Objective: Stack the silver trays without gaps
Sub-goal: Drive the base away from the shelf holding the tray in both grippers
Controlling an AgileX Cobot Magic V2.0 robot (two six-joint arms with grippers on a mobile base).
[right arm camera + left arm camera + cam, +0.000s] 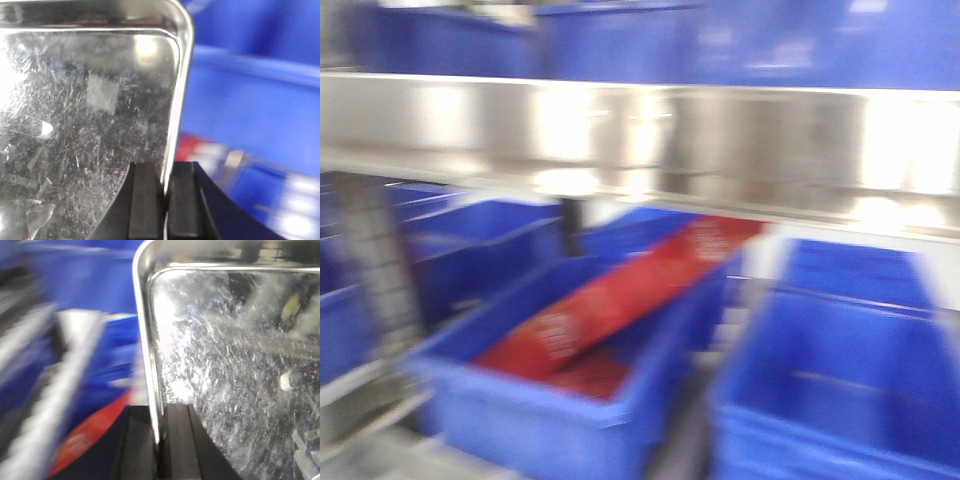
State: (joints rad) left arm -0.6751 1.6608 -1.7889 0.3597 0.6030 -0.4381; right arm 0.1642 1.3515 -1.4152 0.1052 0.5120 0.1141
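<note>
Reading the front view from its left edge, I log everything here as heavily blurred.

- Near blue bin (pixel 520 410), left of centre. It holds a long red packet (pixel 620 295) lying tilted, low end in the bin and high end toward the right rear.
- Second blue bin (pixel 840 390), to the right, just beside the first.
- Broad shiny steel band (pixel 620 130), spanning the full width above both bins. I cannot tell what it belongs to.
- Upper blue bins (pixel 720 40), behind the band's top edge.

Left wrist view:
- Blue bin wall (pixel 90 275), smeared by motion, on the left side, with a red patch (pixel 85 440) below it.
- Silver tray (pixel 235 380), filling the right side. Its rounded corner sits at the top left, and its floor is scratched and mirror-bright.
- Left gripper (pixel 159 415), at the bottom edge. Its black fingers (pixel 178 445) are closed tight on the tray's thin left rim, one inside the tray wall and one outside.

Right wrist view:
- Silver tray (pixel 90 125) again, filling the left side, with its rounded corner at the top right. It is the same tray seen from its other end.
- Right gripper (pixel 164 172), at the bottom. Its black fingers (pixel 145 205) are pinched on the thin right rim, one on each side of the wall.
- Blue bin rim (pixel 260 65), blurred, beyond the tray on the right.
</note>
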